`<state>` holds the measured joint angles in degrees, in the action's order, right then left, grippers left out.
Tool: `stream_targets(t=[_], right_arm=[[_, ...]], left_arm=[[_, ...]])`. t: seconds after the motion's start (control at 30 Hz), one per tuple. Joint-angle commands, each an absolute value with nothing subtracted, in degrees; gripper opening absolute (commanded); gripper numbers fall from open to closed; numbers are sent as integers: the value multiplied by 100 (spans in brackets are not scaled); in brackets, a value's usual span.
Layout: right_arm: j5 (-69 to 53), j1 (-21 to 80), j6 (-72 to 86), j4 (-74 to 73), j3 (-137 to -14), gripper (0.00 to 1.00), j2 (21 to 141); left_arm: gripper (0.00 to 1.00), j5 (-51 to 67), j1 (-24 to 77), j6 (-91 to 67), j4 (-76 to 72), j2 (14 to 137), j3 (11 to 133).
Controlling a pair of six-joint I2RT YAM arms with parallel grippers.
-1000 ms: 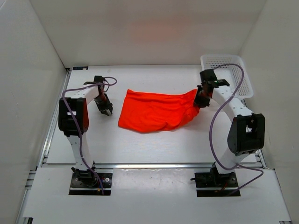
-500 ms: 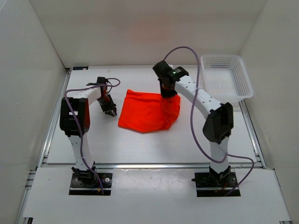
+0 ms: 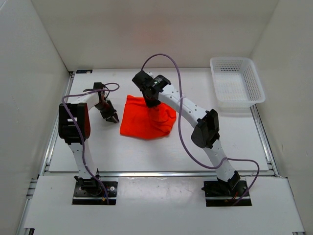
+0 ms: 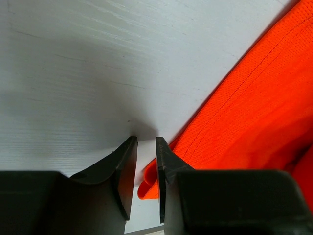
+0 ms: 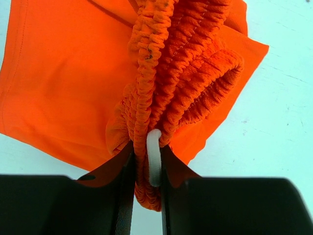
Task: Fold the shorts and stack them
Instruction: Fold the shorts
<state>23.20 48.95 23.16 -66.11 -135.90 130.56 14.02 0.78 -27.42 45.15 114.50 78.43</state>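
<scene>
The orange-red shorts [image 3: 145,123] lie on the white table, folded over toward the left. My right gripper [image 3: 150,101] is shut on the bunched elastic waistband [image 5: 166,73], with the white drawstring [image 5: 154,156] pinched between its jaws [image 5: 146,147], and holds it over the left half of the shorts. My left gripper [image 3: 112,118] rests on the table just left of the shorts' left edge [image 4: 244,112]. Its jaws [image 4: 146,142] are nearly together with only a thin gap. A fabric corner [image 4: 146,186] shows through the gap, not gripped.
A white plastic basket [image 3: 237,83] stands at the back right corner. White walls enclose the table on the left, back and right. The right arm [image 3: 193,110] stretches diagonally across the table's middle.
My right gripper has carried the waistband from the right side leftward across the shorts, folding them in half. The left gripper has barely shifted beside the left edge.
</scene>
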Motion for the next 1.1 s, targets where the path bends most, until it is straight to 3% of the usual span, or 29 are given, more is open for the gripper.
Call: stream_targets(t=[0.0,0.4,0.47,0.5,0.53,0.6,0.67,0.83,1.03,1.07], right_arm=[[2268,4991,2101,-6496,-13965,0,13165],[1091,5168,2109,-5381,-14563,0,13859],[547,5168,2109,-5230,-14773,25,14009],[223,5168,2109,-4934,-14774,44,14071],[-198,5168,2109,-4731,-14722,73,14071],[-1486,5168,1916,-4109,-14381,85,13870],[-1573,5168,1916,-3886,-13724,93,13372],[-1248,4659,2196,-2903,-11588,91,11668],[-547,3676,2469,-2593,-9126,72,10198],[-493,3578,2470,-2593,-8888,65,10065]], left_arm=[[34,1503,70,-2549,4518,11355,7787],[34,1503,18,-2549,4518,11355,7787],[35,1503,18,-2549,4518,11303,7734],[37,1503,-43,-2549,4518,11242,7734],[39,1503,-96,-2549,4518,11241,7734],[39,1503,-210,-2549,4518,11180,7734],[40,1451,-307,-2549,4579,11066,7734],[40,1187,-659,-2549,4754,10688,7682],[43,686,-599,-2497,5045,9959,8199],[44,686,-545,-2496,5132,9888,8278]])
